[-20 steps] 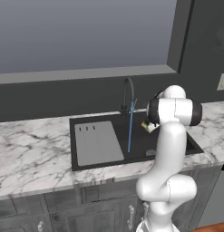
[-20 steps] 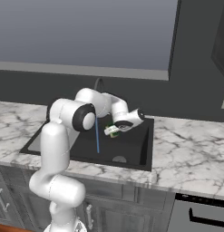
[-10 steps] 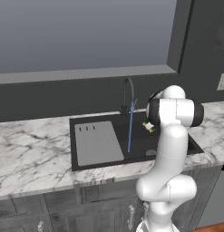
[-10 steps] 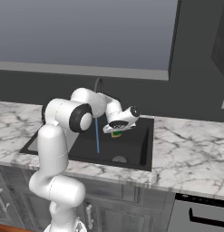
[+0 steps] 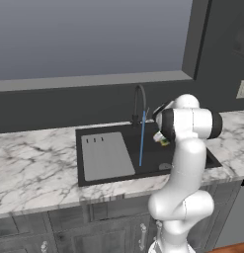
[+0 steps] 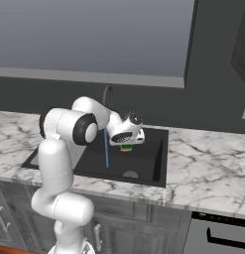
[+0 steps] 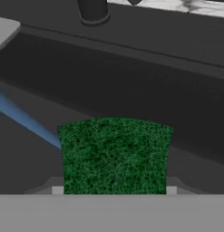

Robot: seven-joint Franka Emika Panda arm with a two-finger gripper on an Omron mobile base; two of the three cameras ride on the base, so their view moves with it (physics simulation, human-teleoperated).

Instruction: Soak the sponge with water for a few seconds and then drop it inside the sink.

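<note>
Marble table surrounds the black sink, whose grey drainboard lies at its left and whose dark arched faucet stands at the back rim. Below the spout the thin blue water falls straight into the basin. Just right of that stream, above the basin, the tool is closed around the sponge, green layer facing the hand camera.

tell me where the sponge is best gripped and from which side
Grip the sponge across its two narrow side faces, coming at its broad green top, which faces the hand camera. That is how the gripper holds it now above the sink, a pad at each side edge, beside the water.
</note>
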